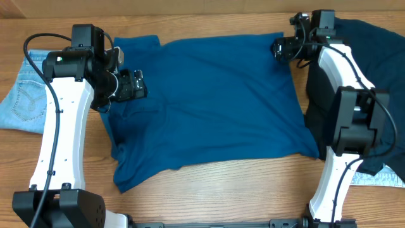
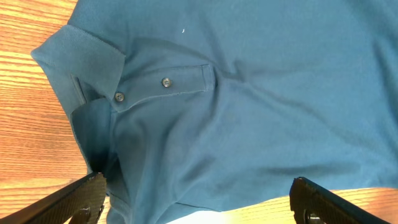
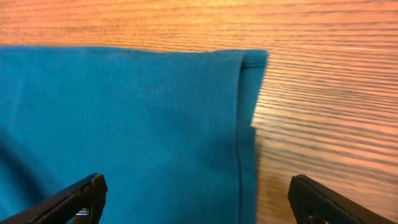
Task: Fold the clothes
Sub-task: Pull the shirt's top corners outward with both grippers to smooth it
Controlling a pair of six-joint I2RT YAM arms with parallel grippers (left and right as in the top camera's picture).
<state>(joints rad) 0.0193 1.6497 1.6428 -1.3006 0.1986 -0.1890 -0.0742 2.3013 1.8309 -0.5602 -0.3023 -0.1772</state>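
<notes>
A mid-blue jersey top [image 1: 215,101] lies spread across the middle of the wooden table. Its collar and two-button placket [image 2: 161,84] show in the left wrist view. My left gripper [image 1: 134,85] is open over the top's left side, near the collar [image 2: 81,59]. My right gripper [image 1: 283,49] is open over the top's far right corner, whose hem [image 3: 245,124] shows between the fingers in the right wrist view. Light-blue denim jeans [image 1: 25,95] lie at the left edge. A dark navy garment [image 1: 373,69] lies at the right, partly under the right arm.
The wooden table [image 1: 209,196] shows in front of the top and along the far edge. A pale blue piece of cloth [image 1: 380,179] pokes out under the navy garment at the near right. The arm bases stand at the near left and right.
</notes>
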